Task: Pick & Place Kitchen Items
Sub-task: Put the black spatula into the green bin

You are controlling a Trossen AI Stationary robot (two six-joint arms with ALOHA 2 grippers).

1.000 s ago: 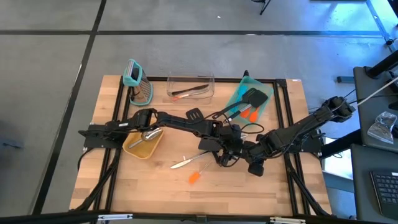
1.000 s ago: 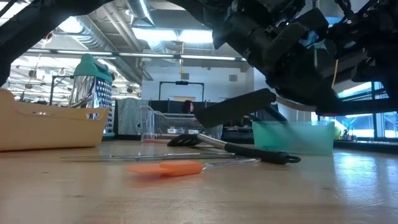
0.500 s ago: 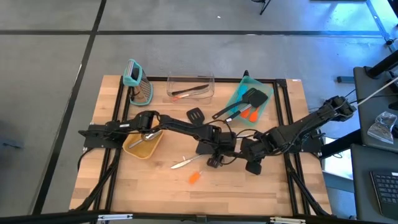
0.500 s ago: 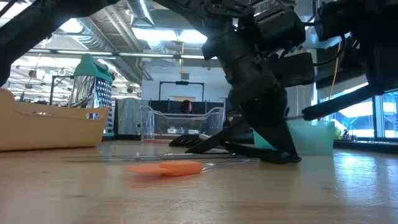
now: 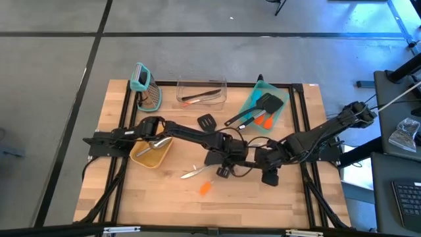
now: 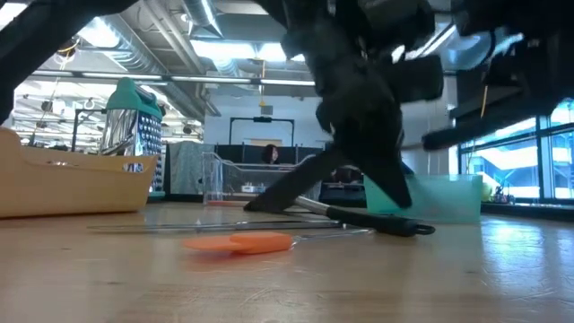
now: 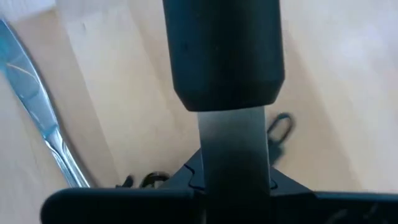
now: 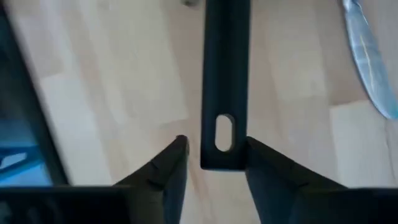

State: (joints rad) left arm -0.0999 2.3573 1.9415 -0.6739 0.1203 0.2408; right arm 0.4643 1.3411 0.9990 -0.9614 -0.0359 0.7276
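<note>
Flanking the black turner's handle (image 8: 225, 93), right gripper (image 8: 211, 149) jaws stand wide (left gripper (image 5: 222, 172) jaws unclear); bare worktop (image 8: 112, 81) alongside.

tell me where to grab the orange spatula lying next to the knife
Take the orange spatula by its broad orange end, coming straight down from above with the fingers across its width. It lies flat on the table with bare wood around it, and its thin metal stem probably sits too low to pinch.
</note>
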